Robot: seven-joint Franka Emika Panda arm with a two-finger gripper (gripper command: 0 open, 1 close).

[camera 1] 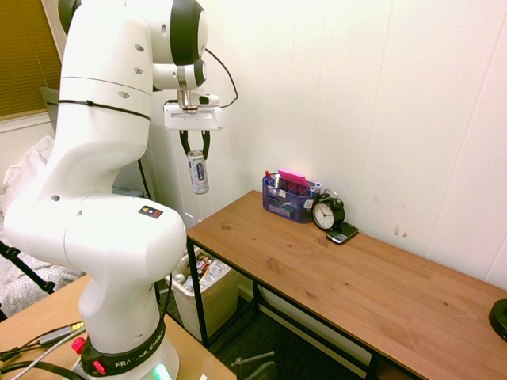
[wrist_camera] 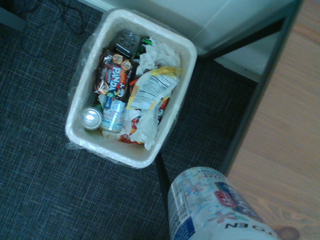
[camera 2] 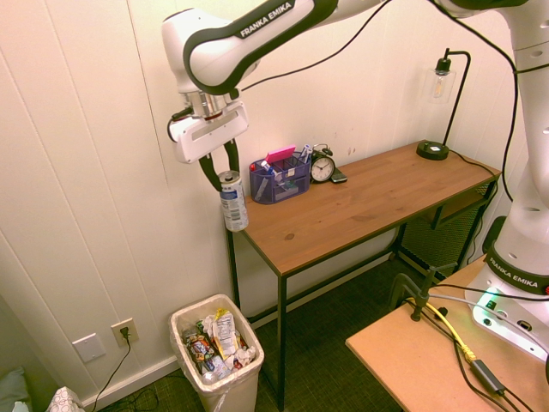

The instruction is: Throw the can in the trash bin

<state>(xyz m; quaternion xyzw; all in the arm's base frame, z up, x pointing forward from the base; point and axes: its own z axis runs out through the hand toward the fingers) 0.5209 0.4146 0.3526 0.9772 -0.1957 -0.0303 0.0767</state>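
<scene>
Thin aluminium, so the can [camera 1: 198, 172] is light, slick and easy to dent. I've got the gripper [camera 1: 196, 155] pinching it near its top, hanging at upper left of frame. Only the wrist view shows another can already in the trash bin [wrist_camera: 176, 97].

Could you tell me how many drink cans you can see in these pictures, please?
2: the can held in the tool beyond the desk's end, and another can lying in the trash bin. Litter may hide more.
</scene>
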